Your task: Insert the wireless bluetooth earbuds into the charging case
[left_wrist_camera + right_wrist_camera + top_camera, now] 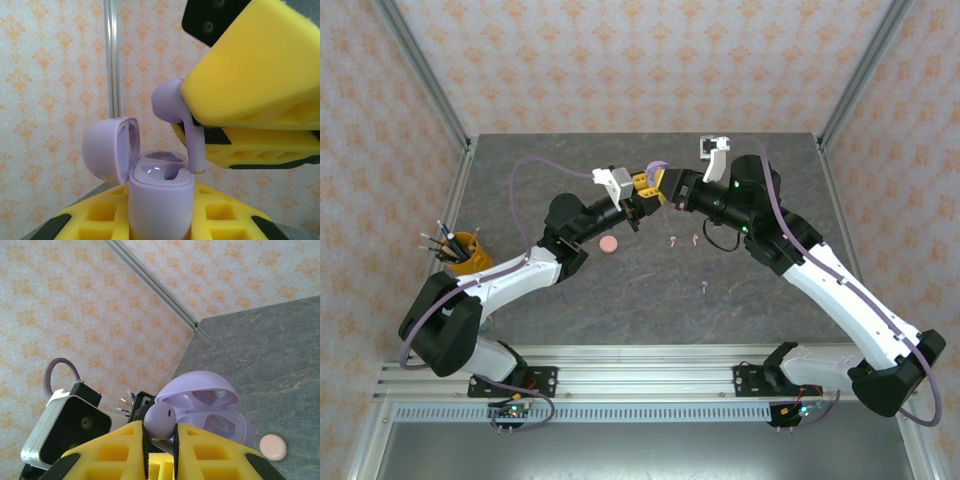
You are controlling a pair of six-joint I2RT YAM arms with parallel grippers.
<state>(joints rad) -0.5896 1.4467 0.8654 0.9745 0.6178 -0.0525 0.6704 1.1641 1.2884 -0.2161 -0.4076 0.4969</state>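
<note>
left gripper [645, 190]: yellow foam-like pads with square pockets, closed tight on the lower body of the lilac case [160, 200]
lilac case: smooth glossy plastic, rounded, held upright in the left gripper with its domed lid [107, 150] hinged open to the side; two shiny moulded wells on top
right gripper [160, 450]: same yellow pads, nearly closed, pinching the lilac earbud [180, 120]
lilac earbud: matte, round head with a straight stem; head sticks out past the right gripper's pads, stem hangs down over the case
stem tip: at the case's top rim beside one well; can't tell if touching
grippers: facing each other, close together, raised above the bench [280, 350]
bench: dark grey, stone-like veining
pink case [609, 244]: smooth round puck, closed, on the bench just base-side of the left gripper
pink earbuds [673, 240]: two, tiny, on the bench base-side of the right gripper
loose lilac earbud [705, 289]: on the bench, further toward the bases
pen cup [467, 252]: yellow, well to the left gripper's left
</note>
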